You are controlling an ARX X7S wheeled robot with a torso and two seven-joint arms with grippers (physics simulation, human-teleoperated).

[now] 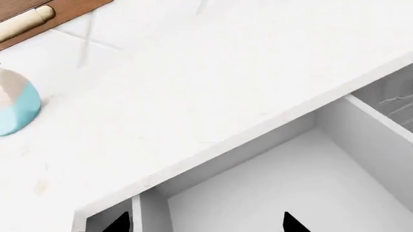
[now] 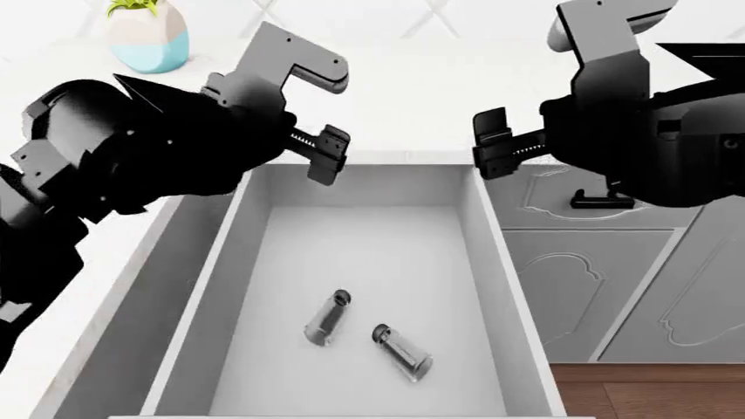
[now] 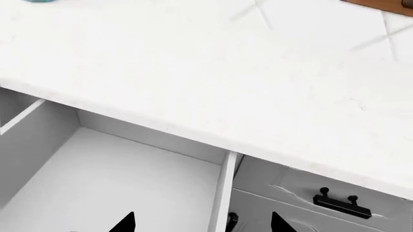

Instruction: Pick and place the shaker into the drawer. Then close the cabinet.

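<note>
The drawer [image 2: 239, 262] stands pulled fully out below the white counter, and its pale inside also shows in the lower part of the left wrist view [image 1: 290, 179] and the right wrist view [image 3: 116, 179]. Two clear shakers with dark caps lie on its floor, one [image 2: 326, 318] left of the other [image 2: 403, 353]. My left gripper [image 2: 331, 113] hovers over the drawer's back left corner, open and empty; its fingertips [image 1: 120, 225] show dark. My right gripper [image 2: 524, 87] hovers over the back right corner, open and empty, fingertips [image 3: 125, 223] apart. The cabinet [image 2: 582, 279] shows moulded grey fronts to the right.
A blue and white vase [image 2: 148, 39] with a green plant stands on the marble counter [image 2: 407, 96] at the back left, also in the left wrist view [image 1: 16, 106]. A black bar handle [image 3: 342, 203] sits on the neighbouring front. Brown wood floor [image 2: 652, 393] lies lower right.
</note>
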